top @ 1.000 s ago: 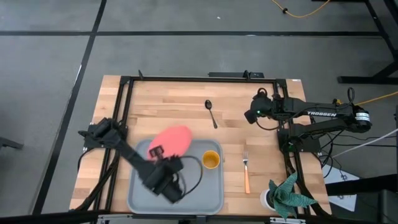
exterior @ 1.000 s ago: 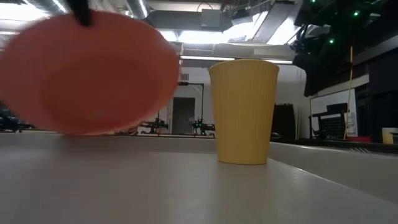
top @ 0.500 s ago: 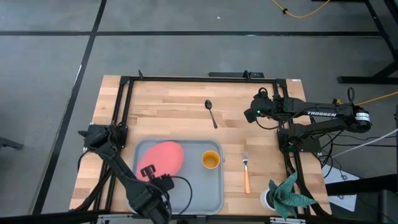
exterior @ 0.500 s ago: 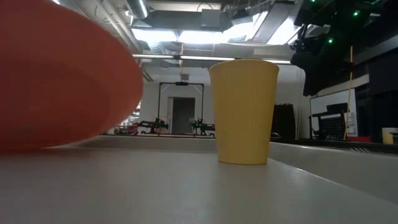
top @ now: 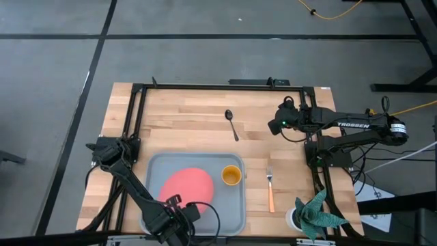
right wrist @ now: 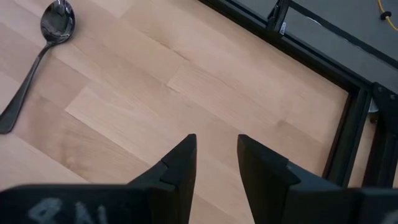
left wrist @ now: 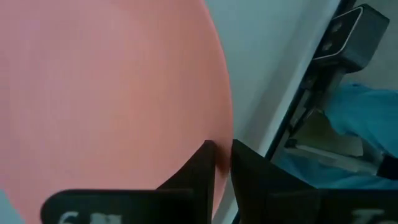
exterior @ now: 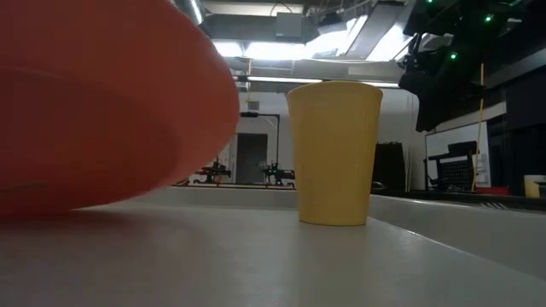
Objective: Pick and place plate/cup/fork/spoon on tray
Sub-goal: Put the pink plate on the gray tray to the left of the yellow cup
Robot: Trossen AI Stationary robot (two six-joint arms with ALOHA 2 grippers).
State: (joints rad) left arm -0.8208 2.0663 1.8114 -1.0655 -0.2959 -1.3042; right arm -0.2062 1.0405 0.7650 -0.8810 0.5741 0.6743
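The coral-pink plate (top: 186,184) is over the middle of the grey tray (top: 229,215), held by my left gripper (top: 171,201) at the tray's near-left side. In the low view the plate (exterior: 102,102) is tilted and fills the left. The orange-yellow cup (top: 231,175) stands upright on the tray's right part, and it also shows in the low view (exterior: 333,153). The orange-handled fork (top: 270,187) lies on the table right of the tray. The dark spoon (top: 232,124) lies farther back. My right gripper (top: 276,126) is open and empty, above the table right of the spoon. My left gripper pinches the plate's rim (left wrist: 217,134) between its two fingers, one on each face, at the plate's near-left edge. The fingers come from the table's near side. The plate is tilted over the tray floor; whether its low side rests on the tray I cannot tell.
A white pot with a green plant (top: 313,213) stands at the table's near right corner. A black frame (top: 136,123) runs round the wooden table top. In the right wrist view the spoon (right wrist: 37,56) lies on bare wood.
My left gripper has carried the plate from over the tray's far-left rim toward the table's near edge and down, to over the tray's middle. The plate has come lower and lies flatter than before. The cup has stayed put.
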